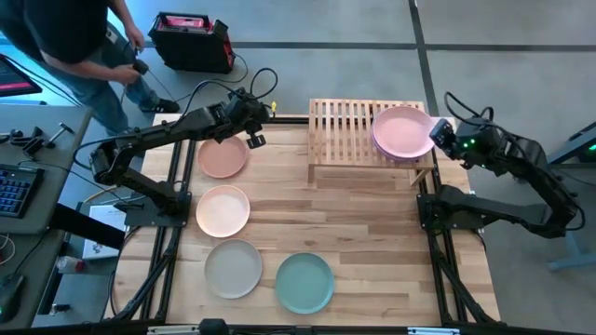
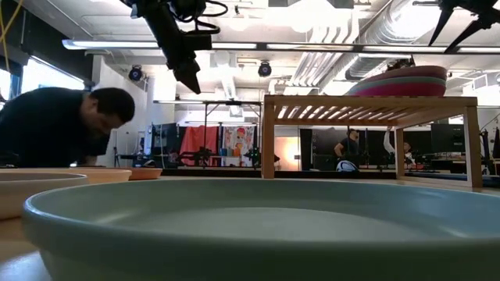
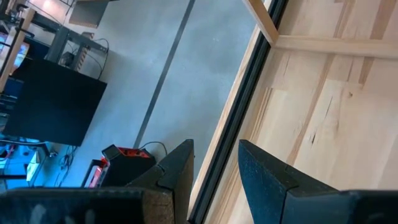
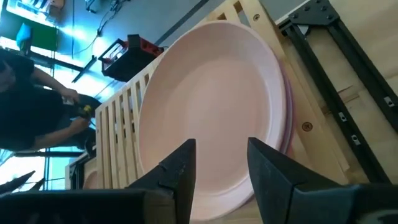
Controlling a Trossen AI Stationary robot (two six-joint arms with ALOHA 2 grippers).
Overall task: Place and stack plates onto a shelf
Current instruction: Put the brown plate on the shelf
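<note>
The slatted wooden shelf (image 1: 349,140) stands at the table's far edge. A stack of plates (image 1: 403,132) rests on its right end, a pink plate (image 4: 211,106) on top and a teal one (image 2: 402,87) lower down. My right gripper (image 1: 438,138) hangs open above the stack's right rim, clear of it in the low view (image 2: 461,19). Four single plates lie flat on the table's left half: peach (image 1: 223,155), pale peach (image 1: 223,210), beige (image 1: 233,268) and mint green (image 1: 304,282). My left gripper (image 1: 253,130) hovers open and empty above the table by the peach plate's far rim.
The shelf's left half (image 1: 335,130) carries no plate. Bare tabletop (image 1: 372,233) stretches from the shelf toward the near right. A person (image 1: 84,46) bends beyond the far left corner, beside a red and black case (image 1: 193,42) on the floor.
</note>
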